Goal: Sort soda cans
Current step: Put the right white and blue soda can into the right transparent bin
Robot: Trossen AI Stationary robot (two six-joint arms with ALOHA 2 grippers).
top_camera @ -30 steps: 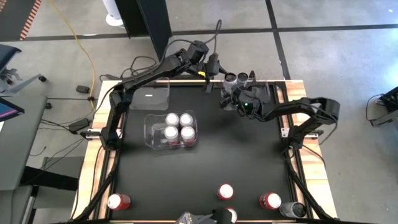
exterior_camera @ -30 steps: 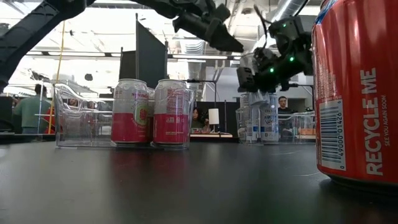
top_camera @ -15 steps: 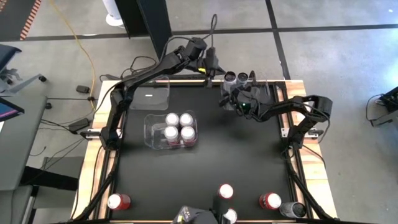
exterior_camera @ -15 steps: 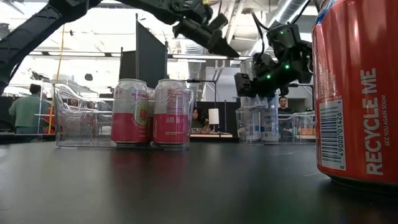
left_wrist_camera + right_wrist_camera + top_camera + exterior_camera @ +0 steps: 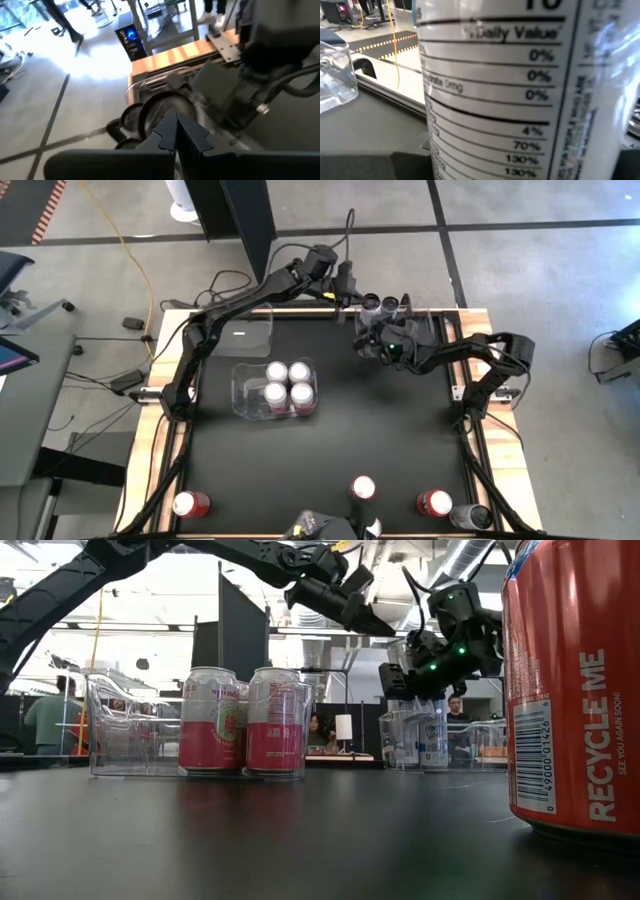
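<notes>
At the tabletop's far edge, your right pincer (image 5: 383, 340) grips a silver can (image 5: 520, 90) over the far bin, ready to place it, while your left pincer (image 5: 345, 280) hovers pressed together.

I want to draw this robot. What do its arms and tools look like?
Both arms are thin, black and jointed, with dark cables looped along them. The left tool ends in flat black fingers tapering to a point. The right tool is blocky, with tiny green lights glowing.
</notes>
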